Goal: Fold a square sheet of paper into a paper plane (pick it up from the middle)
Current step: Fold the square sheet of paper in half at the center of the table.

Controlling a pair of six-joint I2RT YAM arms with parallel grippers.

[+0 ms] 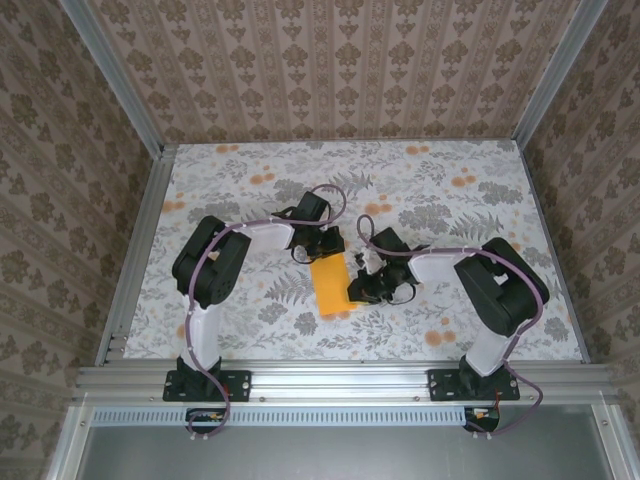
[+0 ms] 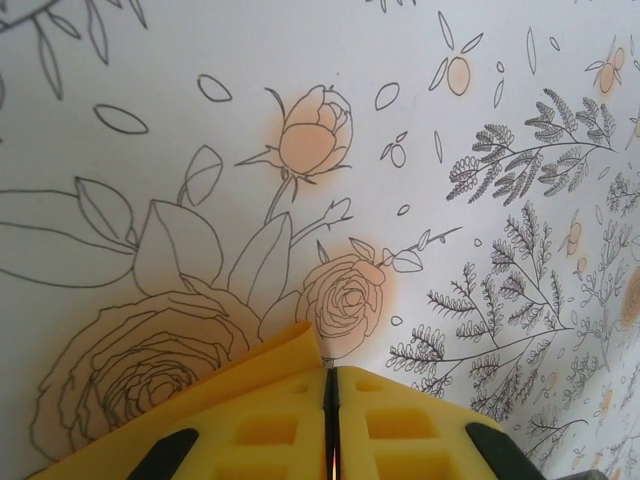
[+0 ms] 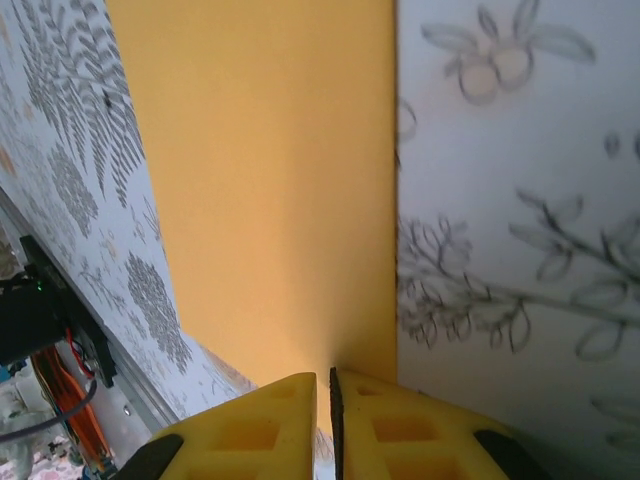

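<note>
The thin, bright orange-yellow paper sheet (image 1: pixel 331 288) lies a little toward 6 o'clock from the middle of the floral-printed white table (image 1: pixel 240 180). From above it reads as a narrow upright rectangle, not a square. The left gripper (image 1: pixel 320 250) sits at the strip's 12 o'clock end and the right gripper (image 1: pixel 358 290) is at its 3 o'clock edge, so both arms crowd the paper.

On the left wrist camera, the left gripper (image 2: pixel 330 372) has its yellow pads pressed together with only a hairline seam. A curled corner of the sheet (image 2: pixel 265 375) rises at 10 o'clock of that seam and meets it, though whether the corner is actually nipped I cannot tell.

On the right wrist camera, the right gripper (image 3: pixel 323 378) has its pads drawn in to a thin dark slit. The sheet (image 3: pixel 270 180) stretches away toward 12 o'clock and runs straight down into that slit, but this one looks only pressed on the paper's edge, not clamped.
</note>
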